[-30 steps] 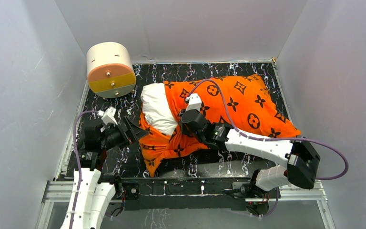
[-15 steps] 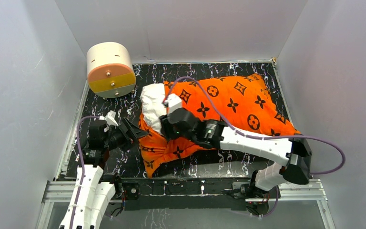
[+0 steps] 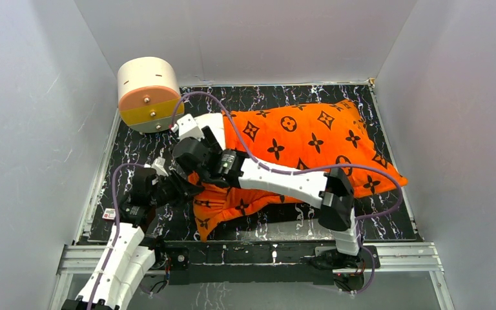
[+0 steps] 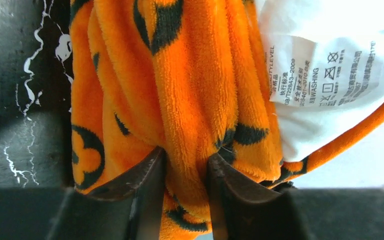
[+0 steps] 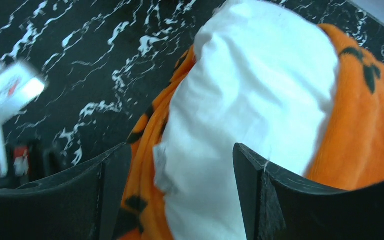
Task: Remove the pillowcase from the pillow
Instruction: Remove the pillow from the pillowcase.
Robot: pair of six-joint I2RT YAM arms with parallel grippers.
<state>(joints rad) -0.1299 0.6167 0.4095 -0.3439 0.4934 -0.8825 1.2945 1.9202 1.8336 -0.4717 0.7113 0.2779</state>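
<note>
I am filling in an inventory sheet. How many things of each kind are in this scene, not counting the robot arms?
pillowcase: 1
pillow: 1
cylinder: 1
Total: 3

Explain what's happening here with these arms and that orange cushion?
The robot is pulling an orange pillowcase onto a white pillow. The left gripper pinches a fold of the pillowcase near its open end. The right gripper hangs open over the bare pillow end that sticks out. Most of the pillow is covered.
</note>
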